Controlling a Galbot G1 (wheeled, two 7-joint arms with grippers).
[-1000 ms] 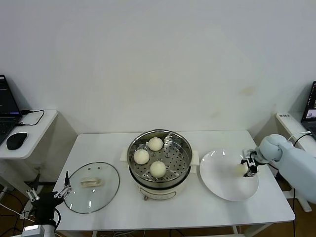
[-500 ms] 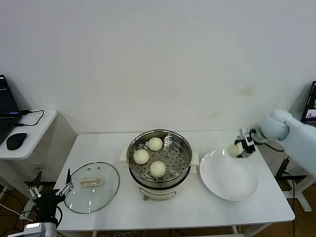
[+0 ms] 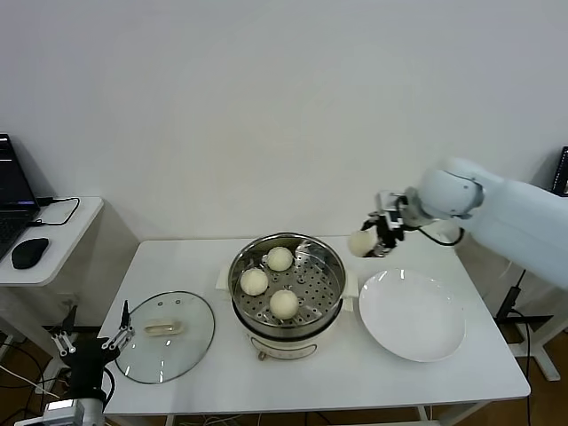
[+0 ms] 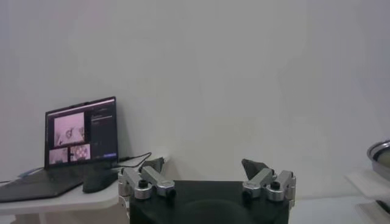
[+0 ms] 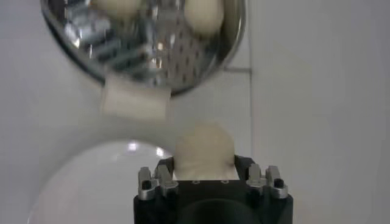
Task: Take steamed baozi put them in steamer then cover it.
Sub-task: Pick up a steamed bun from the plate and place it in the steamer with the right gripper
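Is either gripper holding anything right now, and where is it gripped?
The right gripper holds a baozi by its sides. The left gripper holds nothing.

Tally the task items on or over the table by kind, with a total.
Baozi: 4; three in the steamer, one in the right gripper
Steamer: 1
Glass lid: 1
White plate: 1
Total: 7

Place: lab or office test room | Signs: bare white wall [image 3: 266, 106], plain white table [image 3: 355, 373], far-left side desk [image 3: 53, 240] with laptop [image 3: 11, 191], mouse [image 3: 29, 253], cables
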